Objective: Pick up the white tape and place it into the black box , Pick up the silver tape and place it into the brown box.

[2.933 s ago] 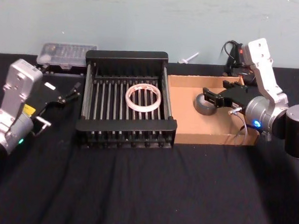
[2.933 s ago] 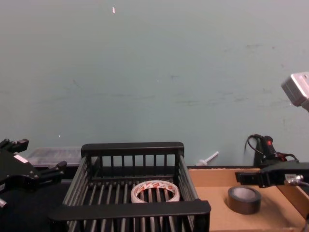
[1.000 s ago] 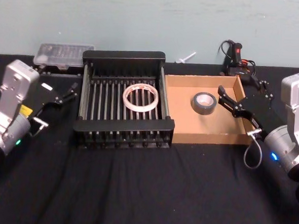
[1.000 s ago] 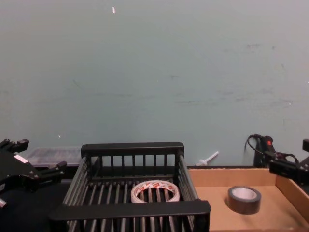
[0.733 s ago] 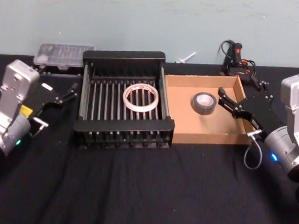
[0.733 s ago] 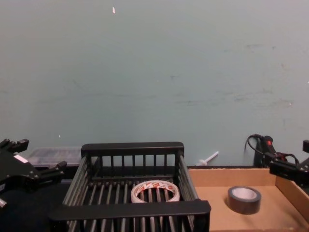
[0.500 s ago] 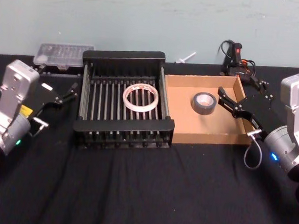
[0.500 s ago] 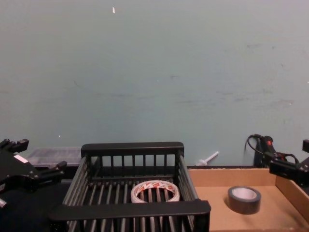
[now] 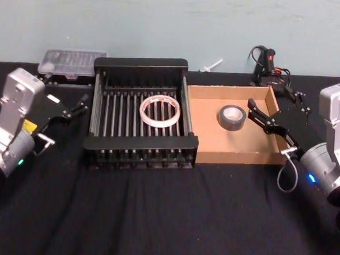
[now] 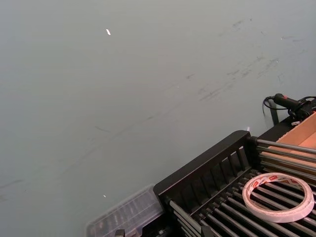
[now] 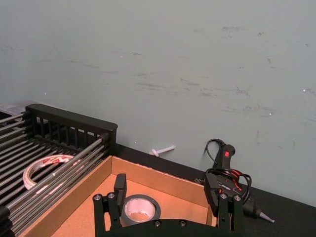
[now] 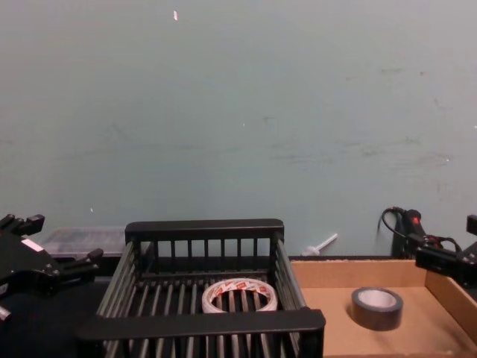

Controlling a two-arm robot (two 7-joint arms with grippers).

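The white tape (image 9: 160, 110) lies flat on the bars inside the black box (image 9: 140, 143); it also shows as the white tape (image 12: 240, 295) and the white tape (image 10: 279, 196). Flat on the floor of the brown box (image 9: 231, 157) rests the silver tape (image 9: 232, 117), seen too as the silver tape (image 11: 140, 208) and the silver tape (image 12: 376, 306). My right gripper (image 9: 275, 103) hangs open over the brown box's right wall, a short way right of the roll and holding nothing. Left of the black box, my left gripper (image 9: 65, 93) stands open and empty.
A clear plastic case (image 9: 73, 61) sits behind the black box's left corner. A black and red corded tool (image 9: 269, 61) and a small white piece (image 9: 212, 65) lie behind the brown box. Black cloth covers the table, with open room in front of both boxes.
My right gripper has drawn back to the right, off the silver tape, leaving it lying in the brown box. Nothing has moved over the last second. The left arm stayed put.
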